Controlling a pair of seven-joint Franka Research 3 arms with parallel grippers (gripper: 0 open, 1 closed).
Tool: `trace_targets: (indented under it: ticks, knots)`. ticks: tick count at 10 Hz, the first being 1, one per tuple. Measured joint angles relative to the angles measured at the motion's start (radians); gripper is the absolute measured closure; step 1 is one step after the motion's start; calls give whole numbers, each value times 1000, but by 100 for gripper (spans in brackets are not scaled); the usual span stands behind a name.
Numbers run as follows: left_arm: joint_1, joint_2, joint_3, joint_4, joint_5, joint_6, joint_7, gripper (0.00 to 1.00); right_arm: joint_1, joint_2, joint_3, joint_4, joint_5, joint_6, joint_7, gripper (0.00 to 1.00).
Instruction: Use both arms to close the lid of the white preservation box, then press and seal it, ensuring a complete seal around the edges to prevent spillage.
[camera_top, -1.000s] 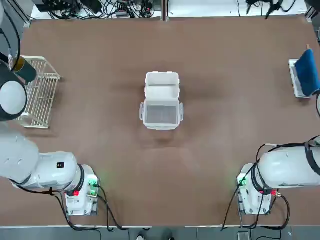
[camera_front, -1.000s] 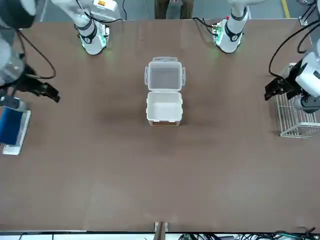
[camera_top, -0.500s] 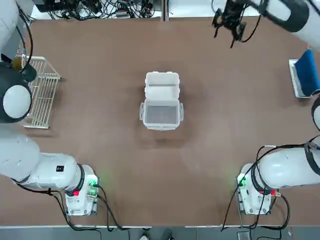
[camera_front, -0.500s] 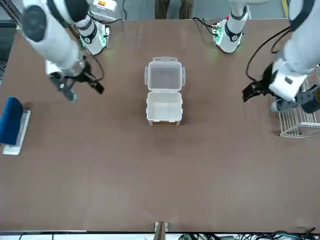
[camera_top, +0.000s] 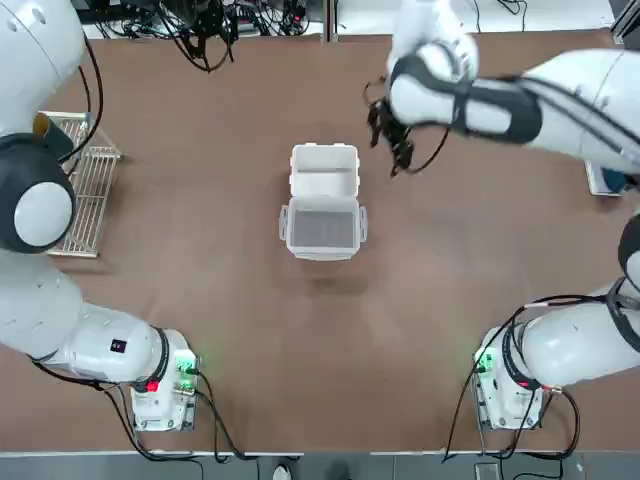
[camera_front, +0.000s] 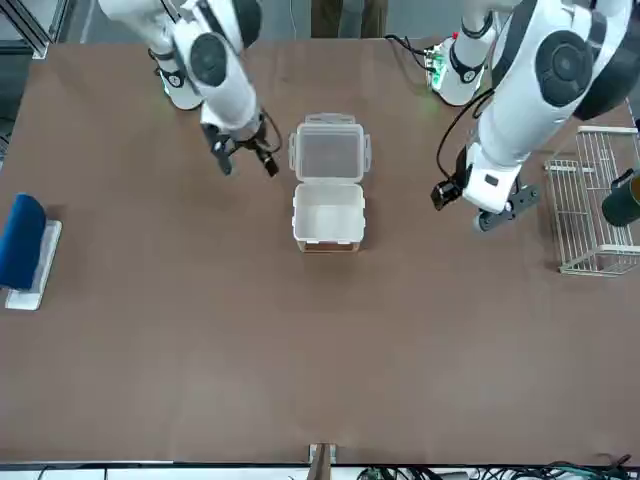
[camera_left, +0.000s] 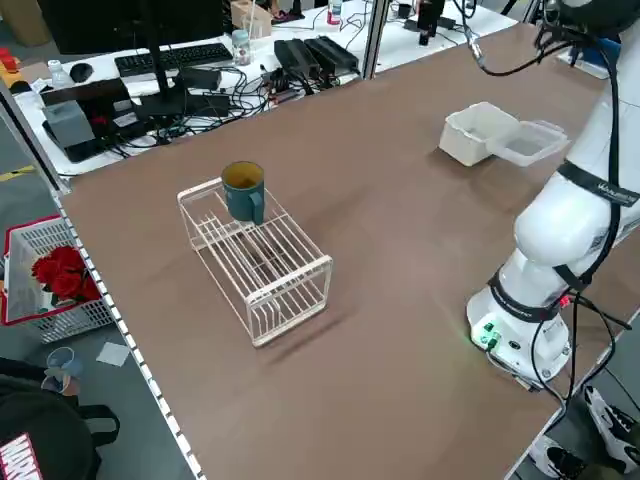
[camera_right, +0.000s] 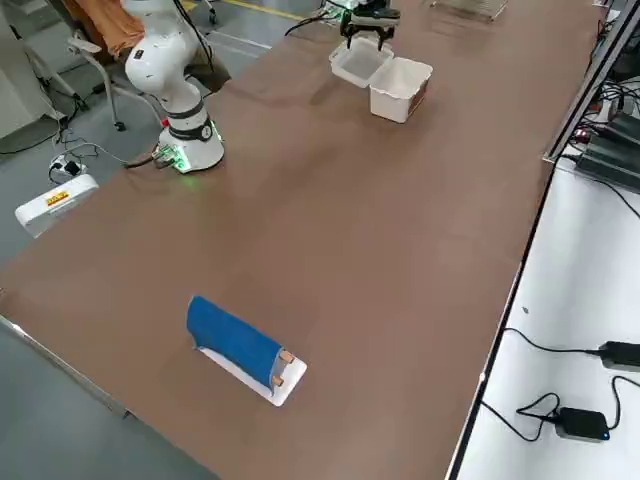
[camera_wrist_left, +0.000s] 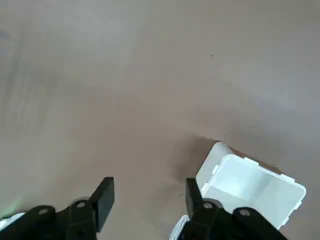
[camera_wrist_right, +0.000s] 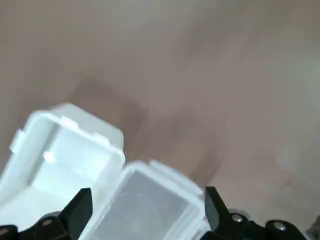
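The white preservation box (camera_top: 323, 170) stood mid-table, the lid (camera_top: 322, 229) flung open. We judged it light, slippery; push the lid's free edge. Right gripper (camera_front: 243, 155) and left gripper (camera_front: 478, 203) were open, empty

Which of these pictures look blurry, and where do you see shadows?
Right wrist view: smeared throughout, the white preservation box and its lid soft-edged. Left wrist view: sharper, with a dark shadow beside the box. Front view: crisp, faint shadow under the box.
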Motion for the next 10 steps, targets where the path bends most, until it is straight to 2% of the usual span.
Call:
trace_targets:
  ticks: [2, 5, 6, 10]
  knots:
    - [7, 0, 1, -9, -26, 11, -14, 42, 114, 6, 30, -58, 1, 136, 193, 1]
    - [6, 0, -6, -51, -57, 84, -48, 89, 241, 55, 49, -133, 1, 314, 383, 2]
    - [4, 2, -19, -73, -58, 100, -52, 99, 258, 77, 49, -138, 1, 348, 408, 2]
    - [3, 4, -41, -113, -75, 106, -80, 99, 294, 143, 49, -139, 0, 432, 458, 7]
